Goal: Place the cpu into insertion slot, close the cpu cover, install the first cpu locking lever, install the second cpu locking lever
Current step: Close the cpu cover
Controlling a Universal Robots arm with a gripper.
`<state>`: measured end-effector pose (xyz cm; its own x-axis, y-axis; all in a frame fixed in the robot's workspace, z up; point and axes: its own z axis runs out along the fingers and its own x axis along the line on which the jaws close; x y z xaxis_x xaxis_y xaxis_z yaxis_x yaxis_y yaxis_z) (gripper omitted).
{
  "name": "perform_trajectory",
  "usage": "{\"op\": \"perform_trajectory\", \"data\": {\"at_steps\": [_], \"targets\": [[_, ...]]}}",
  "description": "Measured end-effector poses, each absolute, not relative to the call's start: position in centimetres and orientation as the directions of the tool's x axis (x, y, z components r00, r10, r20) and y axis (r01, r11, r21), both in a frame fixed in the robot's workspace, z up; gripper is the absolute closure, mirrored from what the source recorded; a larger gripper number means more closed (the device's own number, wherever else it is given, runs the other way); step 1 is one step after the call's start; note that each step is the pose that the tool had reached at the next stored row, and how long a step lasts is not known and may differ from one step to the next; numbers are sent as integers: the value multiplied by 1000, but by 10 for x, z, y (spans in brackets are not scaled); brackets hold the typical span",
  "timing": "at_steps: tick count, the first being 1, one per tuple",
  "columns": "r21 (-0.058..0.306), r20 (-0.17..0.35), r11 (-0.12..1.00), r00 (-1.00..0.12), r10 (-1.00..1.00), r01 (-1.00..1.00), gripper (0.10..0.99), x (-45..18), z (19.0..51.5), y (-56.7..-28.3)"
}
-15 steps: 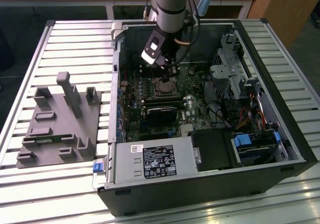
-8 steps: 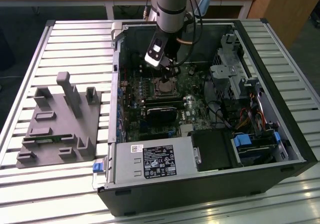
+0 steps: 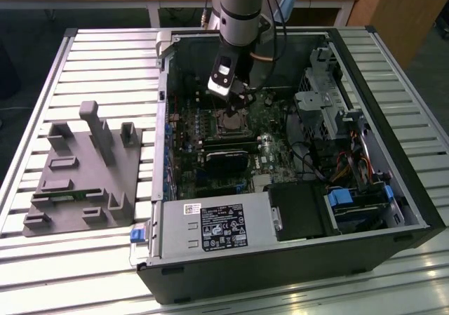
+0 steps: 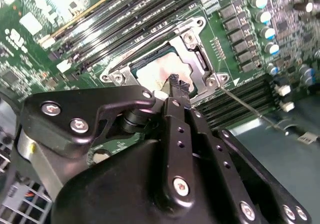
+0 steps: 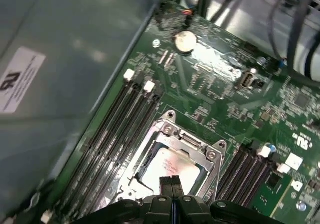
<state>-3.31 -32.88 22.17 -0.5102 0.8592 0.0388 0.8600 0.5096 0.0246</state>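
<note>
The cpu [image 5: 169, 165] lies in the insertion slot [image 3: 231, 122] on the green motherboard, its pale metal face showing through the window of the cpu cover [image 5: 192, 143]. The silvery cover [image 4: 196, 59] lies flat over the chip [image 4: 157, 70]. My gripper [image 4: 175, 81] hangs just above the chip's edge, fingers shut with nothing between them; it appears too in the first wrist view [image 5: 171, 180] and in the exterior view [image 3: 236, 96]. A thin metal locking lever [image 4: 245, 107] sticks out from one socket corner over the memory slots.
Black memory slots [image 5: 120, 129] run along both sides of the socket. A black card [image 3: 226, 159] sits below it in the exterior view. The case holds a power supply [image 3: 210, 225] in front and a drive cage [image 3: 324, 97] with cables at the exterior view's right. A grey fixture [image 3: 81, 175] stands outside.
</note>
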Motion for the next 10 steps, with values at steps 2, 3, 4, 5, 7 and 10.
{"op": "perform_trajectory", "data": {"at_steps": [2, 3, 4, 5, 7, 10], "targets": [[24, 38, 540, -541, 840, 841, 980, -33, 222, -329], [24, 38, 555, -556, 830, 831, 980, -33, 222, -329], [24, 38, 570, -571, 820, 821, 980, -33, 222, -329], [24, 38, 585, -586, 810, 810, 980, -33, 222, -329], [24, 38, 614, -615, 788, 789, 980, -33, 222, -329], [24, 37, 656, -656, 754, 755, 980, -33, 222, -329]]}}
